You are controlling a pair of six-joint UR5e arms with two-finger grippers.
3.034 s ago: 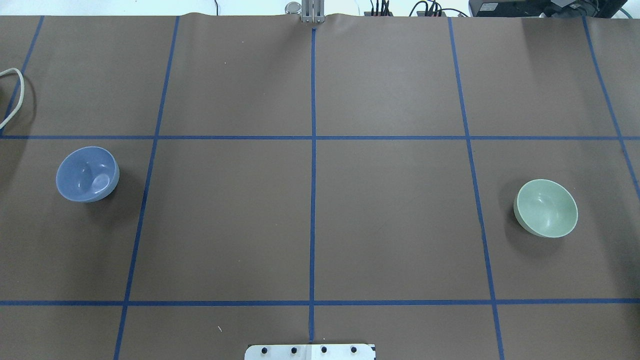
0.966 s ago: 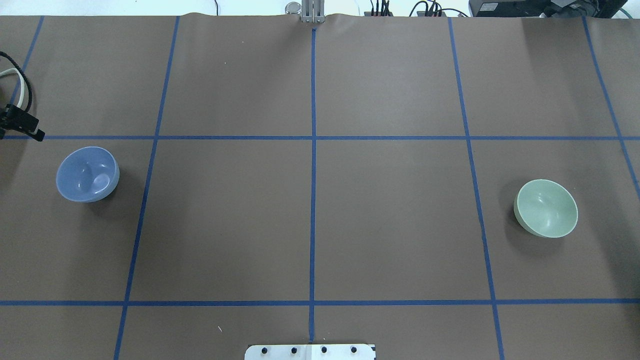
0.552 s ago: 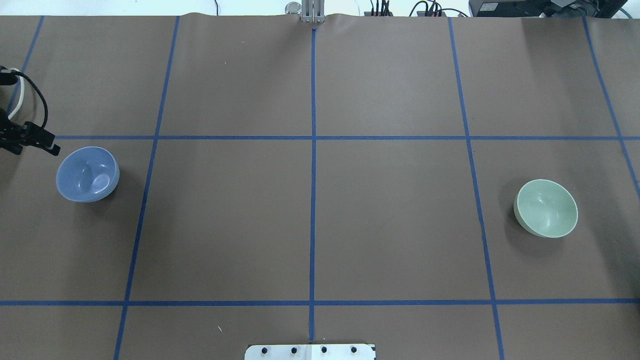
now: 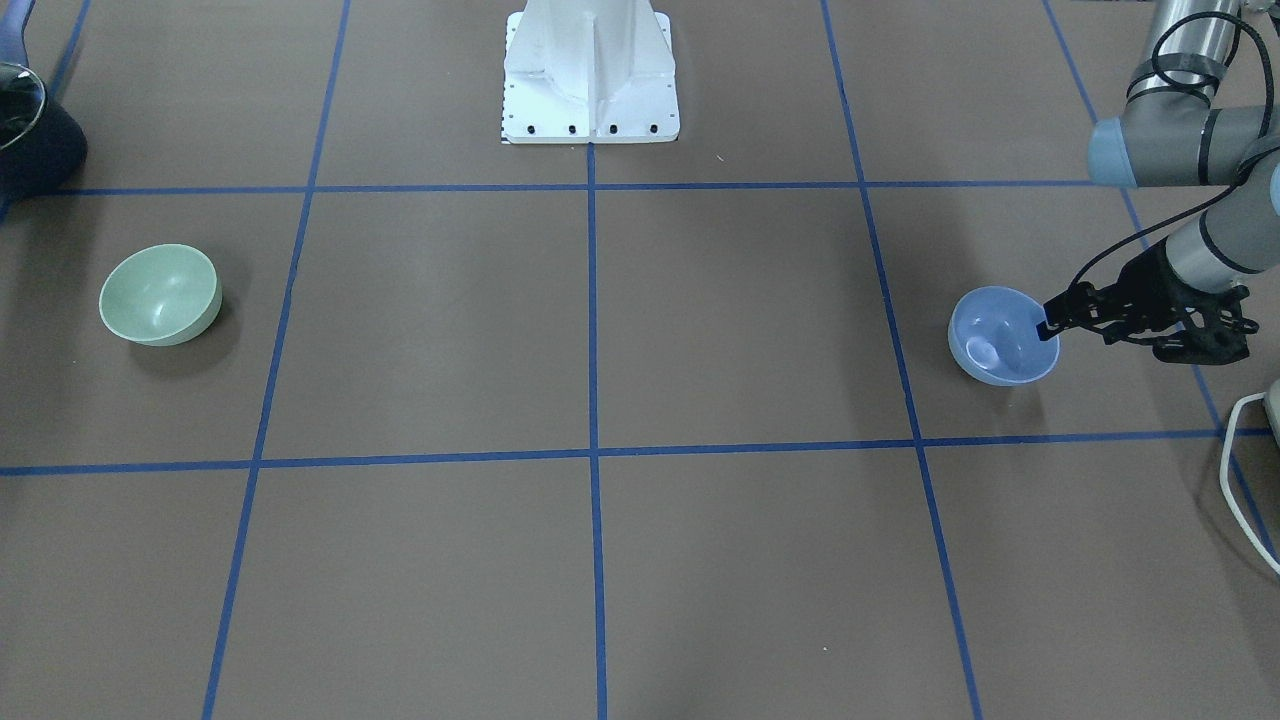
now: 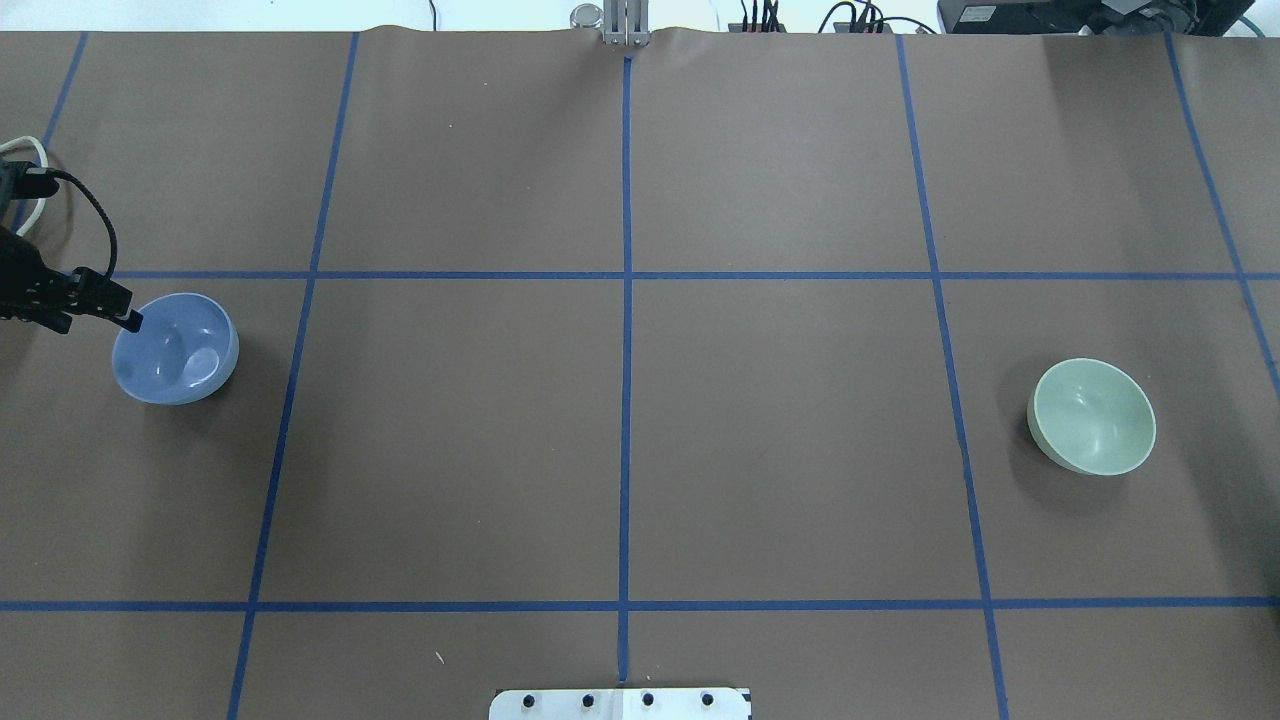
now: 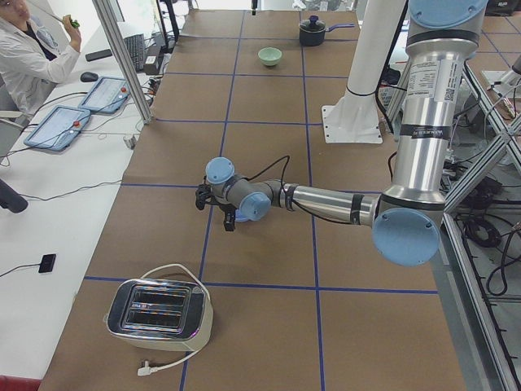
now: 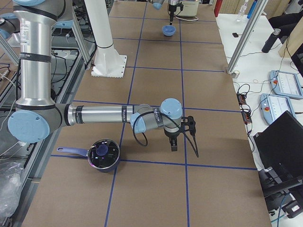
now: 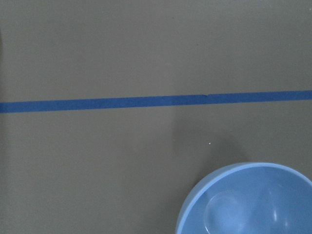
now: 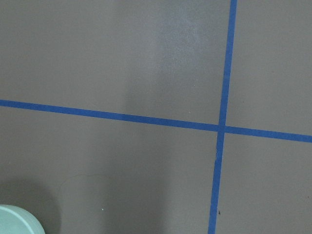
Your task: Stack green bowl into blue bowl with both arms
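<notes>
The blue bowl (image 5: 180, 352) stands upright on the table's left side and also shows in the front view (image 4: 995, 345) and the left wrist view (image 8: 253, 202). My left gripper (image 5: 128, 320) points down with its fingers open, its tip over the bowl's outer rim (image 4: 1046, 327); it holds nothing. The green bowl (image 5: 1092, 416) stands upright far to the right (image 4: 160, 294); only its edge shows in the right wrist view (image 9: 14, 222). My right gripper (image 7: 173, 144) points down over the table and shows only in the right side view, so I cannot tell its state.
A black lidded pot (image 7: 102, 153) sits near the right arm. A toaster (image 6: 159, 308) with a white cable (image 4: 1245, 480) stands beyond the blue bowl at the table's left end. The white pedestal (image 4: 590, 80) is at the robot's edge. An operator (image 6: 24, 57) sits beside the table.
The left gripper has come in from the left edge and moved right and nearer, from beside the blue bowl to over its rim. Both bowls stay put.
</notes>
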